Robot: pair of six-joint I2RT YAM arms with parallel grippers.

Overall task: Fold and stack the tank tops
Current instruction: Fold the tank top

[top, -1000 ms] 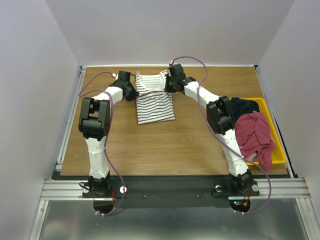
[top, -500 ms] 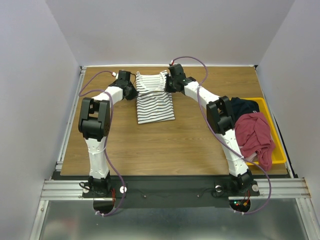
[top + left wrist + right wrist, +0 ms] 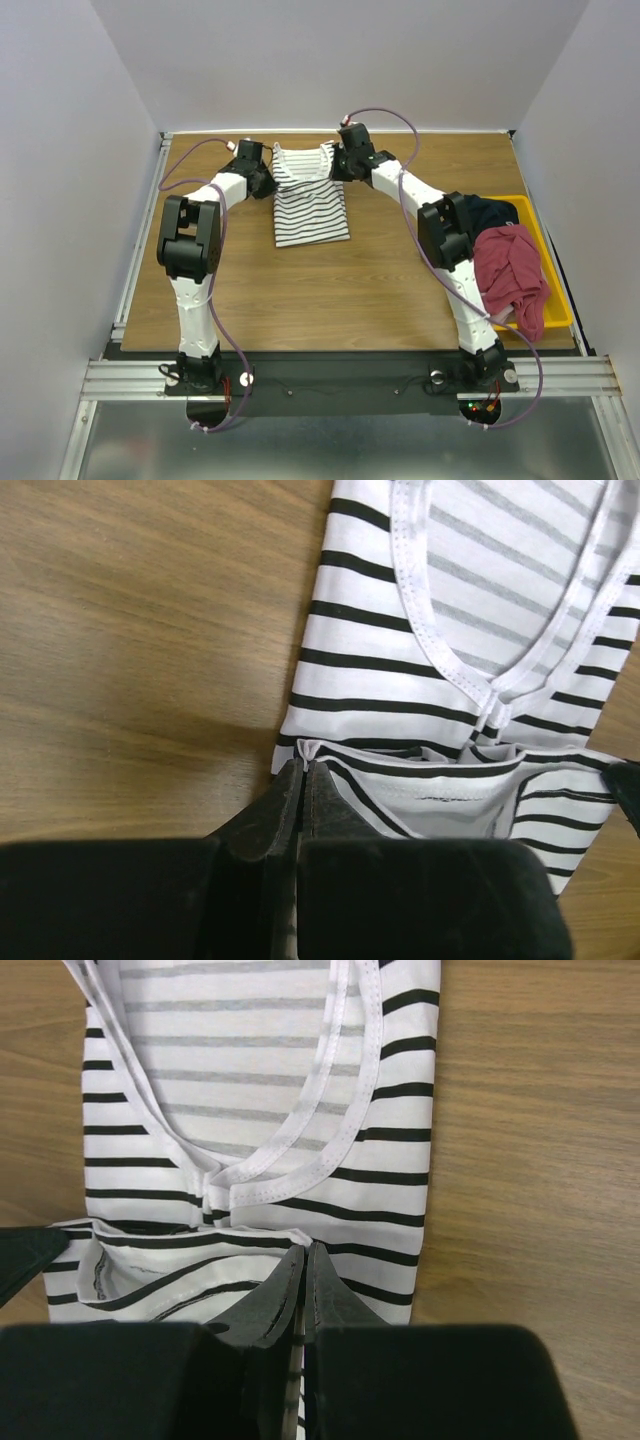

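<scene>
Striped tank top (image 3: 310, 205) pinched at both sides, far centre of the table.
Left gripper (image 3: 303, 770) closed on its folded edge; right gripper (image 3: 305, 1250) closed too, apparently nipping cloth; dark red tank top (image 3: 510, 275) heaped in yellow bin (image 3: 562, 300).

Wood-grain table (image 3: 330, 290), plain pale grey back wall (image 3: 340, 60), matching left wall (image 3: 60, 200) and right wall (image 3: 600, 120) boxing it in, aluminium extrusion rails (image 3: 330, 375) along table's near edge, dull metal sheet (image 3: 340, 445) below, even diffuse light, soft shadows
</scene>
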